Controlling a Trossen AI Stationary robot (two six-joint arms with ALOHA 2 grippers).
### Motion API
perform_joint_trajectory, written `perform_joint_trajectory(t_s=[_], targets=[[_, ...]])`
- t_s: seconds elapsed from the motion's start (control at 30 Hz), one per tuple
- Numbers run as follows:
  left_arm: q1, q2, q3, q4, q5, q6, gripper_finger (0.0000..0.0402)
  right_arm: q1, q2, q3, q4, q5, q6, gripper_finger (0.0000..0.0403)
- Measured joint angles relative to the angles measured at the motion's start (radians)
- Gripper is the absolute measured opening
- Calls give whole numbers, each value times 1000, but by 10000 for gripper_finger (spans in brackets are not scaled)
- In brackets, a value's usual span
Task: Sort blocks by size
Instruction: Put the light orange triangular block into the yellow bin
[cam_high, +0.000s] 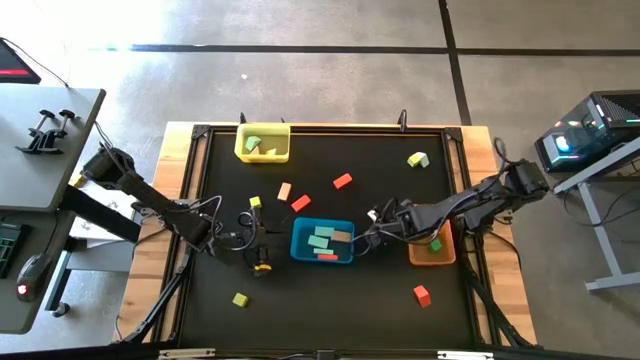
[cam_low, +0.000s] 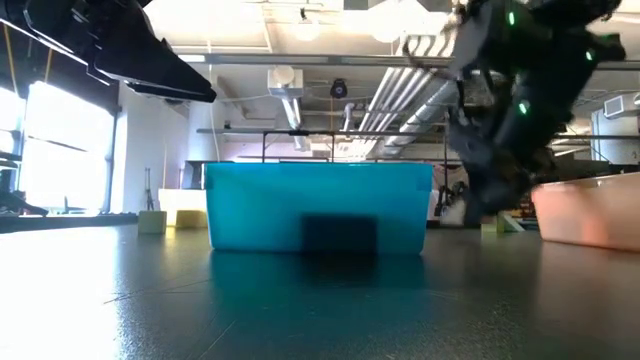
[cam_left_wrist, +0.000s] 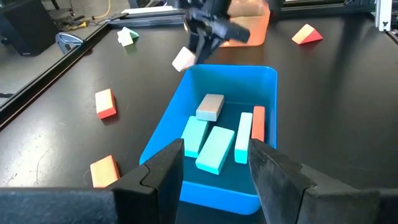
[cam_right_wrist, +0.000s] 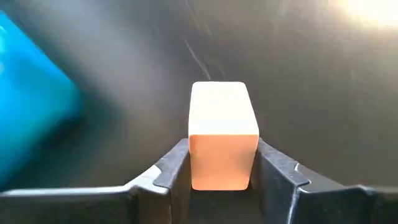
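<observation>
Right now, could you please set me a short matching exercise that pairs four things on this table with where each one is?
Things:
1. tan block
2. blue tray
3. yellow tray
4. orange tray

Places:
A. by the table's far edge, on the left arm's side
B. between the fingers of the right gripper
C. mid-table, in front of the left gripper
D. under the right arm, near the table's right edge

Pairs: 1-B, 2-C, 3-A, 4-D
</observation>
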Motion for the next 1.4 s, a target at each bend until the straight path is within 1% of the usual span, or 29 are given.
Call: perform_joint_trajectory(t_s=[0.07, 0.17, 0.3, 0.4, 0.5, 0.57, 0.67, 0.77, 0.97, 1.1, 1.27, 1.4], targets=[[0, 0, 0, 1, 0, -1, 165, 7, -26, 22, 8, 41, -52, 136], [5, 0, 0, 1, 0, -6, 165, 30, -72, 45, 42, 105, -182, 135], [5, 0, 0, 7, 0, -6, 165, 75, -134, 47, 148, 203, -353, 134], [7, 0, 0, 31, 0, -2, 165, 121, -154, 47, 277, 247, -494, 134], [14, 0, 0, 59, 8, 38, 165, 160, -150, 36, 473, 241, -649, 134], [22, 0, 0, 71, 35, 56, 165, 182, -136, 17, 620, 222, -744, 134], [39, 0, 0, 130, 53, 95, 165, 201, -96, -1, 768, 186, -844, 134], [59, 0, 0, 205, 72, 124, 165, 211, -51, -4, 872, 168, -888, 134], [85, 0, 0, 381, 248, 340, 172, 215, 23, -4, 1021, 120, -961, 134], [90, 0, 0, 487, 323, 440, 189, 215, 44, -4, 1049, 114, -970, 134], [104, 0, 0, 589, 349, 462, 226, 215, 49, -4, 1065, 110, -969, 134], [121, 0, 0, 613, 349, 458, 252, 215, 49, -4, 1086, 110, -977, 134]])
